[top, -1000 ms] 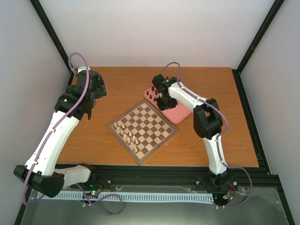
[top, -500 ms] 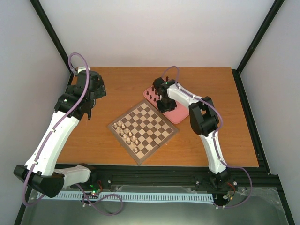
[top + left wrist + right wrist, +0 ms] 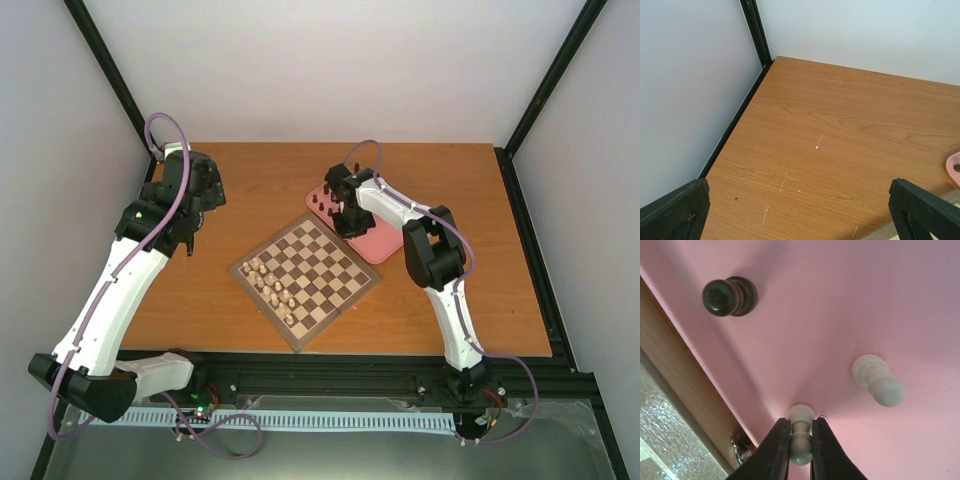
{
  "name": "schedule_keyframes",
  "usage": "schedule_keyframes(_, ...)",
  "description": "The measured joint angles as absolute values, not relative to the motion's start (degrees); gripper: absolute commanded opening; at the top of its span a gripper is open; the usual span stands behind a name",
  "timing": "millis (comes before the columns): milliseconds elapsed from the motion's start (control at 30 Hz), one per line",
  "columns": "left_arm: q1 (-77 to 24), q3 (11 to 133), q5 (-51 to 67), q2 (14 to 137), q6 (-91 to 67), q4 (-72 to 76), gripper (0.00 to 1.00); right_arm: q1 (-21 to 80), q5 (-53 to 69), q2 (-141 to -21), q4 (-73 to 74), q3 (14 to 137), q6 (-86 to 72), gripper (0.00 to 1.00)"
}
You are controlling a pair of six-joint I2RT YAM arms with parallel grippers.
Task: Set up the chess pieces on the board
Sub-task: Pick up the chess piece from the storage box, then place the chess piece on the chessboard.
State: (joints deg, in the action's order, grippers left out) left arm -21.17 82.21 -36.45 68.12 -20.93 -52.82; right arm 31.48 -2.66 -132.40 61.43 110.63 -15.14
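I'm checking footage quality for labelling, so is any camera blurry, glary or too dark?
Right wrist view: the cream pawn and pink tray are sharp, shadows soft, a faint sheen on the dark piece. Left wrist view: evenly lit, table grain crisp. Top external view: even light, chess pieces tiny.

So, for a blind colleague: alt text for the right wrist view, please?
The right gripper is closed on a small cream turned-wood chess piece standing on a plain pink tray. A second cream piece and a dark brown piece are nearby on it.
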Motion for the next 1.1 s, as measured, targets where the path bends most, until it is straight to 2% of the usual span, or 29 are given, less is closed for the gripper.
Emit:
schedule_keyframes(67,-21.2,82.2,-36.4,68.1,-20.9,-52.8,1.0,31.5,-2.7,-132.4,61.5,110.7,-15.0,0.03)
schedule_keyframes(300,-21.2,82.2,-36.4,68.1,-20.9,-52.8,1.0,31.6,-3.5,-131.3,62.2,110.9,-15.0,0.03)
schedule_keyframes(467,-21.2,82.2,-36.5,68.1,-20.9,-52.8,1.0,33.3,-4.5,-124.4,64.0,110.6,-15.0,0.03)
schedule_keyframes(600,-21.2,82.2,-36.4,68.1,-20.9,-52.8,1.0,39.0,-4.9,-115.1,64.8,107.8,-15.6,0.03)
schedule_keyframes(733,-21.2,82.2,-36.4,68.1,-20.9,-52.8,1.0,49.0,-4.0,-108.1,64.9,101.0,-17.2,0.03)
schedule_keyframes(900,-21.2,82.2,-36.2,68.1,-21.0,-52.7,1.0,58.9,-1.3,-106.2,63.4,89.7,-19.4,0.03)
schedule_keyframes(1100,-21.2,81.4,-34.7,68.1,-21.5,-52.4,1.0,62.9,-0.8,-106.2,59.5,84.2,-21.1,0.03)
